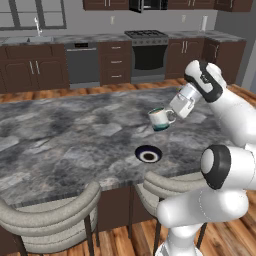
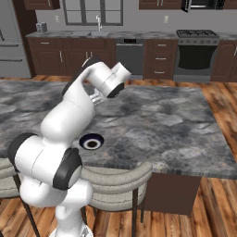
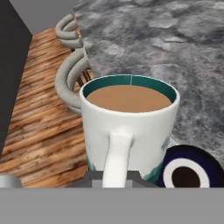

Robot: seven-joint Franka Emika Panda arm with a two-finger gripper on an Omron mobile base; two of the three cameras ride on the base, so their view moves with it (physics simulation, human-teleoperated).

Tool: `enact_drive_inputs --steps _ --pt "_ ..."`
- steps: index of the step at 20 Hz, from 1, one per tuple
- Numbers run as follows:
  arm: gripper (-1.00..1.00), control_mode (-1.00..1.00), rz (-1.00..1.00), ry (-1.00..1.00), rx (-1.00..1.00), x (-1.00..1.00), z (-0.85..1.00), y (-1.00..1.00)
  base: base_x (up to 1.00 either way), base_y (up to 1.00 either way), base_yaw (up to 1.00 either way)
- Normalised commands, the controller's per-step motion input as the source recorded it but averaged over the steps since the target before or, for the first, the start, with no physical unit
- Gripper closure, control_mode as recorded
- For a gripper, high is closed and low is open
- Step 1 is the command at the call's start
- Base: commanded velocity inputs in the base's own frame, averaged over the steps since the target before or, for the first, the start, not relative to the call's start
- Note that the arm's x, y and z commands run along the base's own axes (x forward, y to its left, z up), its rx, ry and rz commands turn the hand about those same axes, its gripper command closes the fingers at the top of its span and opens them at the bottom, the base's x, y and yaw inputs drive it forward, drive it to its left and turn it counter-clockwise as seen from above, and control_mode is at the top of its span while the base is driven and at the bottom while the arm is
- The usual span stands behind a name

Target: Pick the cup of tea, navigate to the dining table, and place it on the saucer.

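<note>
Here, saucer (image 3: 188, 173) partly hidden behind cup of tea (image 3: 129, 131).

Two base cams sit behind the arm, one off to each side, both looking forward and down across the dining table (image 1: 60, 130) toward the far kitchen cabinets (image 2: 157, 58). They share the near table edge with the saucer (image 1: 148, 154). The hand cam is right up close on the cup of tea (image 3: 130, 131).

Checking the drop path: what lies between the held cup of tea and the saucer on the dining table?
Nothing: in the left base view only bare marbled top of the dining table separates the cup of tea, held above, from the saucer.
</note>
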Motion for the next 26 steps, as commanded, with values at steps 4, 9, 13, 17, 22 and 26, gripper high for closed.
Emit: enact_drive_inputs --steps 4,9,13,17,22,26 --pt "1.00 -1.00 0.00 0.02 0.01 0.00 -0.89 0.20 0.00 0.00 0.00" --pt "1.00 -1.00 0.00 0.00 0.09 -0.02 -0.68 0.04 0.00 0.00 0.00" --pt "1.00 -1.00 0.00 -0.04 0.17 -0.01 -0.34 0.00 0.00 0.00 0.00" --pt "1.00 -1.00 0.00 -0.03 0.13 0.07 -0.32 0.00 0.00 0.00 0.00" --pt "1.00 -1.00 0.07 0.00 0.00 0.38 -0.19 0.00 0.00 0.00 0.00" --pt "1.00 -1.00 0.11 -0.04 0.00 0.38 0.00 -0.04 0.00 0.00 0.00"
